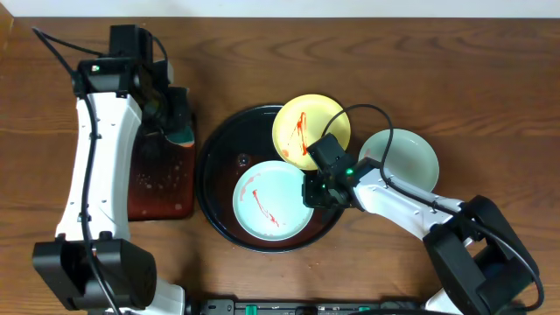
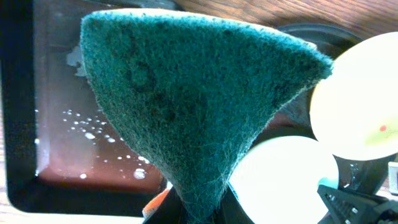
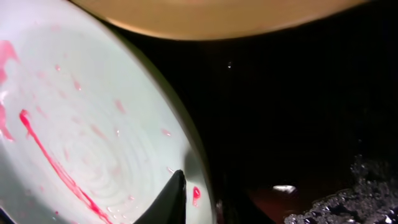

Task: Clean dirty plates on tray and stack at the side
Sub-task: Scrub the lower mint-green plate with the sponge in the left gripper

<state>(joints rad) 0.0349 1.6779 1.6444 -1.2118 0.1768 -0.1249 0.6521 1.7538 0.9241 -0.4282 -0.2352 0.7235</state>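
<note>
L gripper's [image 1: 179,125] jaws are clamped on scourer [image 2: 205,93] left of tray [image 1: 203,166], for wiping; R gripper's [image 1: 317,191], at mint plate's [image 1: 262,206] rim in tray, can't be told.

green sponge [image 2: 199,106] | pinched in end effector [image 2: 189,213] | wet rectangular tray [image 2: 62,155] behind
</note>
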